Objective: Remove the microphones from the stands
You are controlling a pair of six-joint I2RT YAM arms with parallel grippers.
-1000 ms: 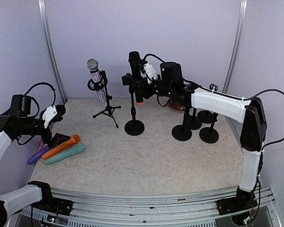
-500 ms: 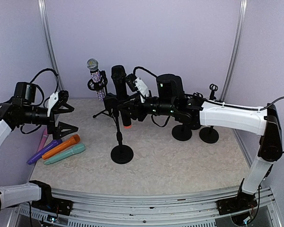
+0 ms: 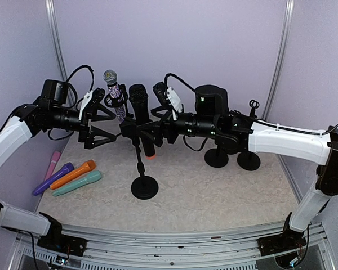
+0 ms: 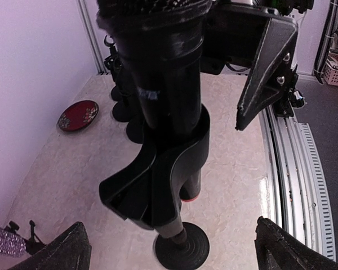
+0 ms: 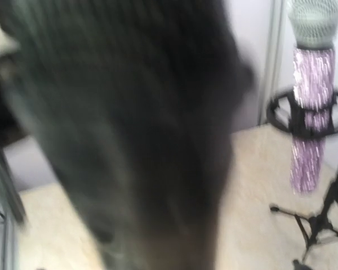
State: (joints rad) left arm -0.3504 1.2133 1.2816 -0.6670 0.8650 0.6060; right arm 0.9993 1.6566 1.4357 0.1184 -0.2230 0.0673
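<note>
Orange-tipped black microphone (image 3: 139,107), black stand (image 3: 144,186); sequinned purple microphone (image 3: 117,98), silver mesh head, upper left.

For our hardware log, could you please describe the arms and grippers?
The left arm and right arm have white shells, black joints and looping black cables. The left gripper and right gripper are black with white housings; green lights dot the right arm.

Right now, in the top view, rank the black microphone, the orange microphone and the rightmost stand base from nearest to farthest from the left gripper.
1. Black microphone, clipped in its stand, just right of the open left gripper.
2. Orange microphone, lying on the table, below and left of that gripper.
3. Rightmost stand base, far across on the right side.
</note>
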